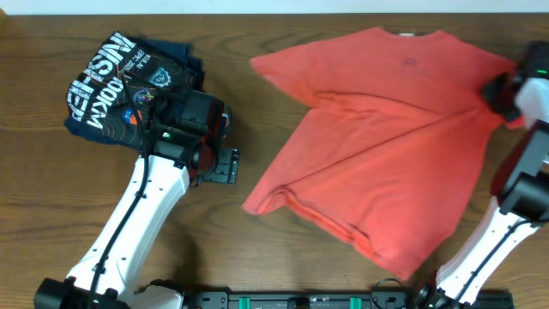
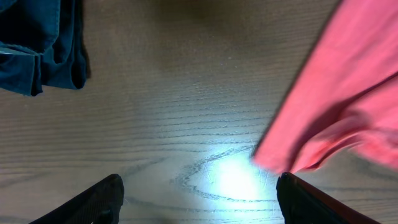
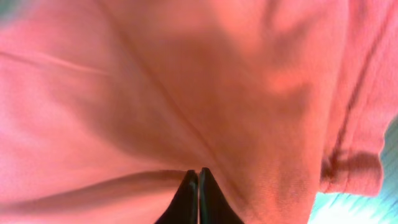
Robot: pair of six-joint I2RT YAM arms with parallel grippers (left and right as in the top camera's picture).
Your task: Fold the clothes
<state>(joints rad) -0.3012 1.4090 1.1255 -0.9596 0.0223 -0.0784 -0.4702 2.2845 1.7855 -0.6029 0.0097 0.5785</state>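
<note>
On the right half of the brown wooden table (image 1: 225,245), the orange-red short-sleeved cotton T-shirt (image 1: 386,146) lies mostly spread with one diagonal ridge, so I judge folding barely begun. The right gripper (image 3: 198,177) is closed, apparently pinching cloth by a sleeve its arm hides. The left gripper (image 2: 199,202) hangs wide open over bare wood beside a folded dark navy shirt (image 1: 111,86).

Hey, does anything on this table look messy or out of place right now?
Yes. The orange-red T-shirt lies askew, with a diagonal ridge running toward the shut right end effector, which seems to pinch it, and its lower-left corner is bunched up. The navy shirt sits folded; nothing odd there.
</note>
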